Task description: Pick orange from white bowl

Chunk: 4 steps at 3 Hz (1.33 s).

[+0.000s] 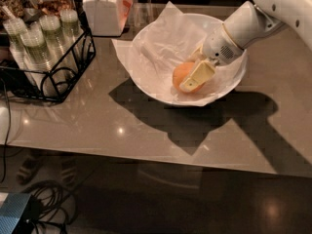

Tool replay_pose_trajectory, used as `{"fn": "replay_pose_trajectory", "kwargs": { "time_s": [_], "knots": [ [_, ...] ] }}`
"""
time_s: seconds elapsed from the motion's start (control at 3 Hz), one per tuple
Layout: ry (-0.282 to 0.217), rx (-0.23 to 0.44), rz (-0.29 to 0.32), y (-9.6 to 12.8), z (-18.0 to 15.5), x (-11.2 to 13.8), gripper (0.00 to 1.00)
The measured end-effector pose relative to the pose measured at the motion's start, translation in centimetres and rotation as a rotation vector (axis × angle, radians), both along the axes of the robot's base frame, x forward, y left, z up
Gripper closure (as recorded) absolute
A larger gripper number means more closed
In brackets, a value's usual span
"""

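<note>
Wire rack (48, 79): black, far left, holds capped cups (33, 38).
Lidded jar (103, 9): white, upright, beside rack.
Table (97, 126): grey, glossy.

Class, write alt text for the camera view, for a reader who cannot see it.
A white robot arm reaches from the right into a paper-lined white bowl, its gripper at an orange lying inside. The bowl stands on a glossy brown table, with a black wire rack of cups to the left and a white lidded jar behind.
</note>
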State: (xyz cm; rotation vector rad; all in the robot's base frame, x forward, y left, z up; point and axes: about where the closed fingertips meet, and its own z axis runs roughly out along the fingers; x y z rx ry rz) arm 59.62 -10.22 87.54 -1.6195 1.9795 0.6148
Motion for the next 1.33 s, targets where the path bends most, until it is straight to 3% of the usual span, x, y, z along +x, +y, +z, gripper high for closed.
{"fn": "replay_pose_trajectory", "kwargs": {
  "time_s": [0.67, 1.0, 1.33],
  "knots": [
    [-0.218, 0.107, 0.118, 1.6, 8.1, -4.4, 1.0],
    [-0.357, 0.117, 0.102, 1.4, 12.0, -8.9, 1.0],
    [-0.508, 0.093, 0.036, 1.0, 14.8, -13.9, 1.0]
  ]
}}
